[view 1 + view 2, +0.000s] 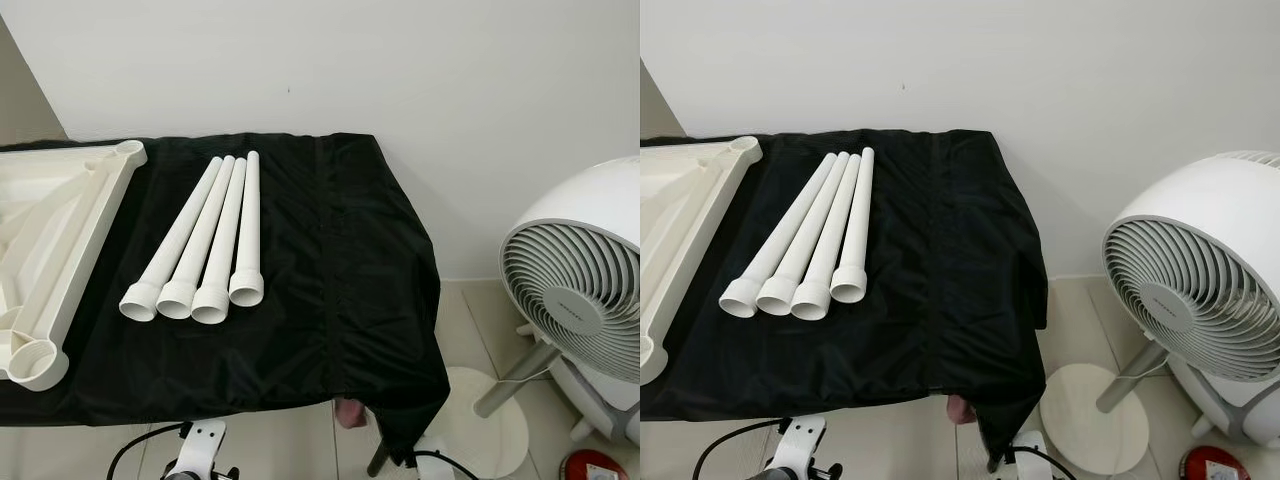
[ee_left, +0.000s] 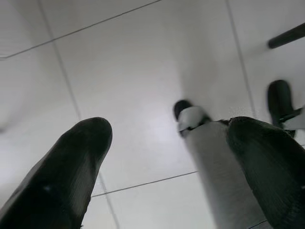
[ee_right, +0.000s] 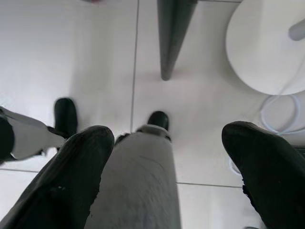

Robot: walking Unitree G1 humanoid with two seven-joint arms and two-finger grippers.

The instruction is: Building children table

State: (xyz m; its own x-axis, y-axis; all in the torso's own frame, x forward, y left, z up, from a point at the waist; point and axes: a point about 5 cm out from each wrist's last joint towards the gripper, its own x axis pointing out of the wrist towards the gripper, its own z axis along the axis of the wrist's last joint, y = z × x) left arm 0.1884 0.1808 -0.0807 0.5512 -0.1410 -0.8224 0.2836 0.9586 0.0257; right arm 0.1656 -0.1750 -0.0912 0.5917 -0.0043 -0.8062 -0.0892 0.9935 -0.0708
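Both arms hang idle below the table edge, at the bottom of the head views. In the left wrist view the left gripper (image 2: 164,162) points down at the tiled floor (image 2: 128,71); its two black fingers (image 2: 66,176) are spread wide apart and hold nothing. In the right wrist view the right gripper (image 3: 167,171) also faces the floor, with fingers (image 3: 257,167) spread wide and empty. The round white fan base (image 3: 267,43) and a dark table leg (image 3: 172,33) lie beyond it.

The table (image 1: 330,300) is covered by a black cloth that drapes over its near and right edges. Four white table legs (image 1: 205,240) lie on the cloth at centre-left of the frame. They are long, smooth plastic tubes, placed side by side and touching. Their flared, open socket ends face the near edge, and the narrower ends point toward the wall.

The table top (image 1: 55,250) lies at the left edge of the frame. It is a cream plastic panel with ribbing and round corner sockets showing, one at its near corner and one at its far corner.

A white pedestal fan (image 1: 575,280) stands on the floor at the right of the frame. A plain white wall (image 1: 350,60) closes the scene behind the table.
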